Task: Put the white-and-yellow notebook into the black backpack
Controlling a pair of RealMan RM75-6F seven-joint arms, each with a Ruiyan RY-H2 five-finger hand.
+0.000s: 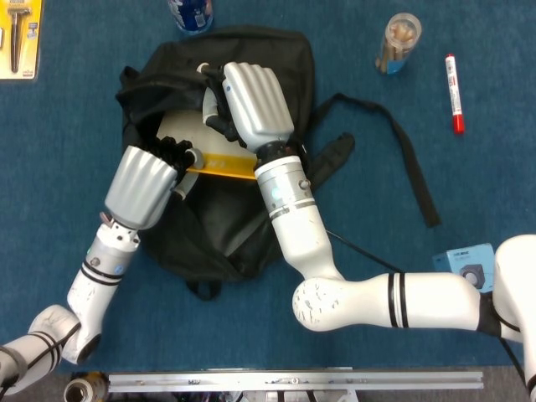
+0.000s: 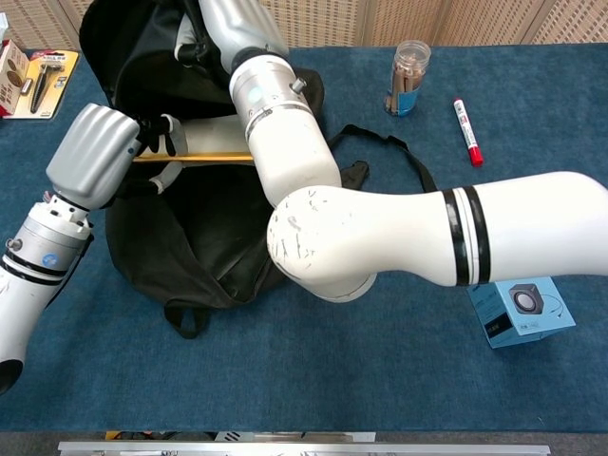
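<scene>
The black backpack lies on the blue table with its mouth held open. The white-and-yellow notebook lies partly inside the opening, its yellow edge facing the front. My left hand grips the notebook's left end. My right hand holds up the backpack's upper flap above the notebook. The notebook's far part is hidden under that flap and hand.
A clear jar and a red marker lie at the right. A light-blue box sits near the right front. A bottle stands behind the bag; a yellow tool pack lies far left. The strap trails right.
</scene>
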